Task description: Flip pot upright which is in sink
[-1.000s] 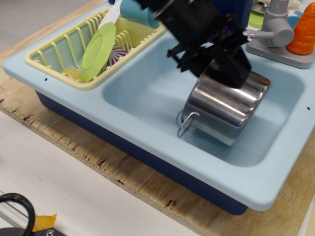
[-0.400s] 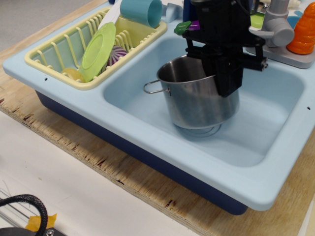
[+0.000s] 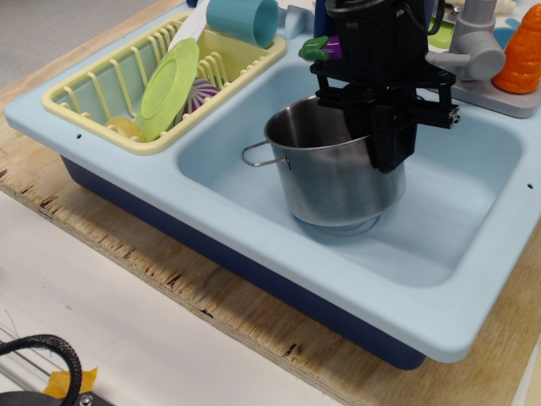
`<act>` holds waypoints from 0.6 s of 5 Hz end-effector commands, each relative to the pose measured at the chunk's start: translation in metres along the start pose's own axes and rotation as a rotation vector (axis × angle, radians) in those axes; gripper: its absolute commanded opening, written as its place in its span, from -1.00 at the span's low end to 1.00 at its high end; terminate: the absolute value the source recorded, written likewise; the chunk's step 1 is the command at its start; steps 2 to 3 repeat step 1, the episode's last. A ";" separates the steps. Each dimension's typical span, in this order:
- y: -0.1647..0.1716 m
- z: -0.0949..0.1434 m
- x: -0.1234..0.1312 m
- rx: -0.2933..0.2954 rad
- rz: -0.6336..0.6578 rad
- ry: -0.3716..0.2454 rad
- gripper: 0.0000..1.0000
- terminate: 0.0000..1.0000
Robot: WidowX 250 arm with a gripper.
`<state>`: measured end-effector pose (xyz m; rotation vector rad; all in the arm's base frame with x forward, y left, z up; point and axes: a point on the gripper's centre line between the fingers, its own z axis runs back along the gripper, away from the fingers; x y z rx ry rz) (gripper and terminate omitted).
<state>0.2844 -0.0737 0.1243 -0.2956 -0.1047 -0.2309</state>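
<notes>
The shiny steel pot (image 3: 325, 182) stands upright, mouth up, in the basin of the light blue sink (image 3: 279, 241). One wire loop handle (image 3: 258, 155) points left; the other is hidden behind the gripper. My black gripper (image 3: 379, 144) comes down from above and is shut on the pot's right rim, with one finger (image 3: 390, 139) outside the wall and the other inside. I cannot tell whether the pot's base touches the basin floor or hangs just above it.
A pale yellow dish rack (image 3: 84, 110) at the sink's left holds a green plate (image 3: 169, 85) and a teal cup (image 3: 245, 19). A grey faucet (image 3: 473, 46) and an orange toy carrot (image 3: 520, 51) stand at the back right. The sink rests on a plywood board (image 3: 127, 245).
The pot lay tilted with its mouth down and away; the gripper turned it upright. Since 0.4 s ago it has shifted slightly left and down.
</notes>
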 end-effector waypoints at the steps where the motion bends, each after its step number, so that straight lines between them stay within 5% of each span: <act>1: -0.004 0.011 0.002 0.002 -0.017 -0.038 1.00 1.00; 3: -0.004 0.011 0.002 0.002 -0.017 -0.038 1.00 1.00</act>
